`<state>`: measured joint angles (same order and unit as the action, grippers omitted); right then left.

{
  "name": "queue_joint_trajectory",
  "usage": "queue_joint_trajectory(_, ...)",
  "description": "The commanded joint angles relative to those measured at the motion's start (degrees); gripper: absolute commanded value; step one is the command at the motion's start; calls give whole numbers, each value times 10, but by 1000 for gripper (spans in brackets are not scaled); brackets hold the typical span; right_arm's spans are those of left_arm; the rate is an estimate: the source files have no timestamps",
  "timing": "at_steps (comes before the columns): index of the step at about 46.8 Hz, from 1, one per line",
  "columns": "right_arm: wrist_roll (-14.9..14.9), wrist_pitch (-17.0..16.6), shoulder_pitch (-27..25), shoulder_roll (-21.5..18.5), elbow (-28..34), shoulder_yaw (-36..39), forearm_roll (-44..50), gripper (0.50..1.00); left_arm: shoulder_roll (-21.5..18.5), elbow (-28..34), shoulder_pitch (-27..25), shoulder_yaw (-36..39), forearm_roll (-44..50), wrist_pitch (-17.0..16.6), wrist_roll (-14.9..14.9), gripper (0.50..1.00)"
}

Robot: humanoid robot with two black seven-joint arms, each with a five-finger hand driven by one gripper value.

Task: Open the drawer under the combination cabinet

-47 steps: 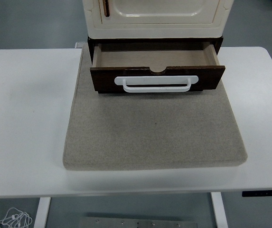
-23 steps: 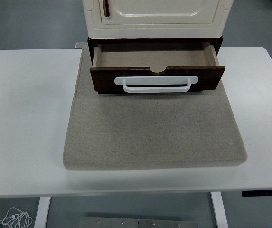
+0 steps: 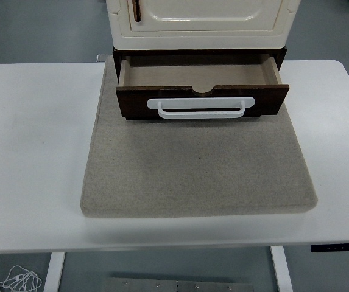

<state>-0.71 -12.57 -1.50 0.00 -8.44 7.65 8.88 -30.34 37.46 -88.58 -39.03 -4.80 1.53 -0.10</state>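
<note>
On the white table (image 3: pixel 34 152), no robot hand or fingers appeared, so their state could not be told. The brown drawer (image 3: pixel 201 97) stood pulled out under the cream cabinet (image 3: pixel 201 24), its inside bare. A white handle (image 3: pixel 201 107) crossed its front. Both sat on a grey mat (image 3: pixel 198 170).

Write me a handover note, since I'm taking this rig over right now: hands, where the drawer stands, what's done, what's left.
Hands: neither robot arm shows in the head view.
Things: the cream cabinet stands at the far end of the grey mat on the white table. The dark wooden drawer under it is pulled out toward the near edge, its inside bare, its white handle facing front.
Done: the drawer is open.
Left: nothing visible; perhaps only confirm the opening is enough.
</note>
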Motion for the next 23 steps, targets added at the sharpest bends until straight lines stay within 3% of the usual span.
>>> queue_joint_trajectory(1, 0, 0, 0, 0, 0, 0, 0, 926, 11, -21, 15, 1, 25, -13, 3, 1000)
queue_joint_trajectory(14, 0, -1, -1, 0, -1, -2, 0, 926, 56, -141, 32, 1, 135, -36, 35, 1000)
queue_joint_trajectory(23, 0, 0, 0, 0, 0, 0, 0, 926, 80, -175, 89, -2, 196, -32, 36, 1000)
